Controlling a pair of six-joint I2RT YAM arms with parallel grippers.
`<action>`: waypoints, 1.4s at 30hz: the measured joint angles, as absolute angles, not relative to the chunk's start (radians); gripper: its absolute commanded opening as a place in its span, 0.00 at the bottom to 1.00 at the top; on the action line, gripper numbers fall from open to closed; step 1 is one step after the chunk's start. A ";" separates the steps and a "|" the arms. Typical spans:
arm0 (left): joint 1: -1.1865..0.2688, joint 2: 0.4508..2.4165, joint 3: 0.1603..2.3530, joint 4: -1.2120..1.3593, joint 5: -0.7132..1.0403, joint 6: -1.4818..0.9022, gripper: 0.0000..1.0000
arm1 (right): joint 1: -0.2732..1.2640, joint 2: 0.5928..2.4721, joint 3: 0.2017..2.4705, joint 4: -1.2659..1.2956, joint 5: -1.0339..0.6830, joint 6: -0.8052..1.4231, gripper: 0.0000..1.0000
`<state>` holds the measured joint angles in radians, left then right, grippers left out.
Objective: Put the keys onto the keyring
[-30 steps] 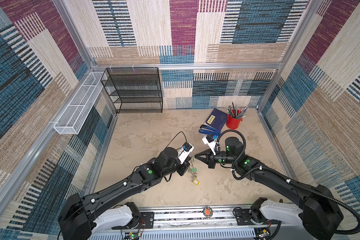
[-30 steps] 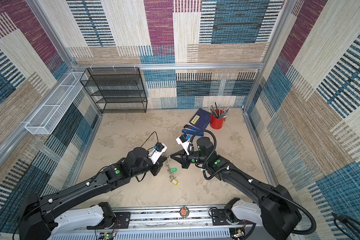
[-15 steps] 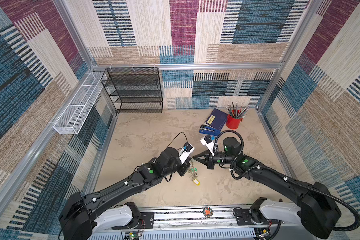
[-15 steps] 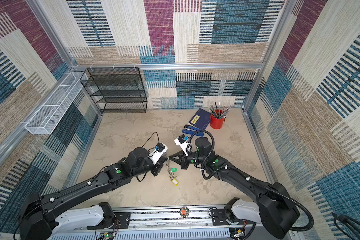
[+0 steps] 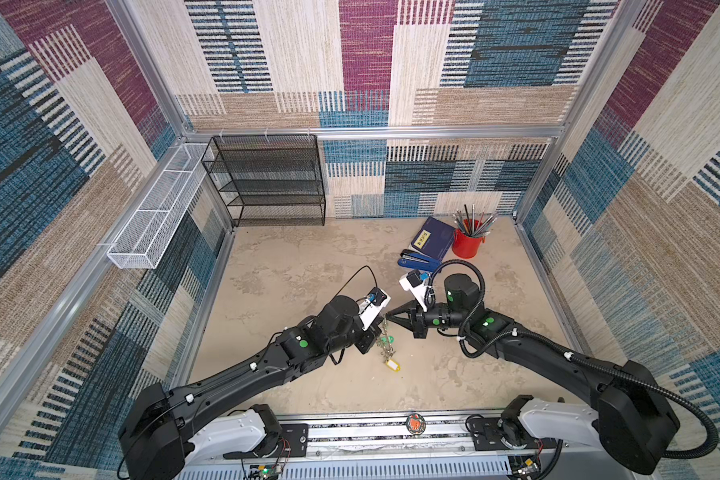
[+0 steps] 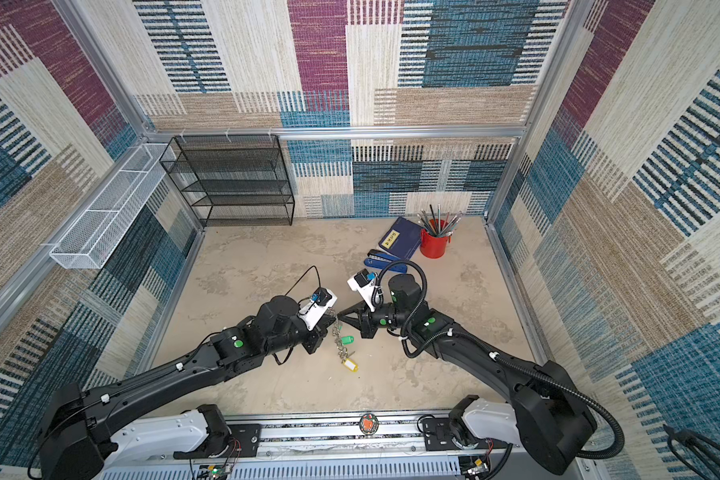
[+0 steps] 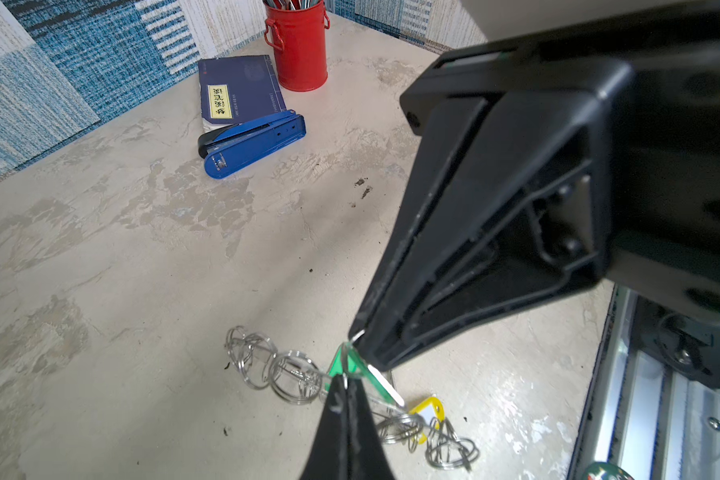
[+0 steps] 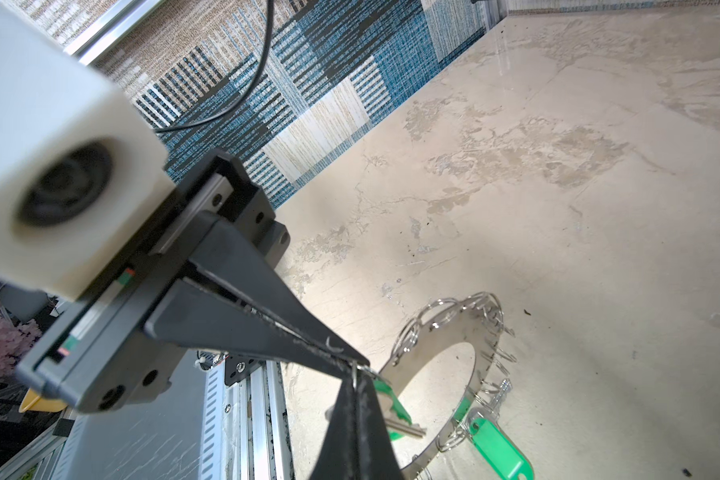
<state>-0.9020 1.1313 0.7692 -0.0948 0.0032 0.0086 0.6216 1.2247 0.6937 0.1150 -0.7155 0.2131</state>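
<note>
Black arms [image 5: 242, 374], green dots [image 5: 303, 343], white bases [image 5: 233, 432], ribbed cable [image 5: 458, 262], tapered black fingers [image 8: 246, 328].

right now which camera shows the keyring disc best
The right wrist view: the keyring shows its flat face and central hole. The left wrist view shows only its split rings; both top views show just a small silvery cluster.

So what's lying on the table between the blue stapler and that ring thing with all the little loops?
Nothing but bare table, apart from a few dark specks. The left wrist view shows the whole stretch from the stapler to the keyring.
</note>
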 measured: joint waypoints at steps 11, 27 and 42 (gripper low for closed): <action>-0.913 1.111 0.747 -0.099 -0.002 0.036 0.00 | 0.622 1.243 0.706 0.113 -0.723 0.213 0.00; -0.925 1.028 0.679 -0.062 -0.051 0.068 0.00 | 0.621 1.287 0.714 0.110 -0.752 0.229 0.00; -0.931 0.974 0.633 -0.005 -0.057 0.071 0.00 | 0.616 1.303 0.706 0.135 -0.793 0.232 0.00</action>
<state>-0.9314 0.9737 0.6334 -0.0051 -0.0574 0.0708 0.6159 1.3033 0.7063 0.1352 -0.7933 0.2321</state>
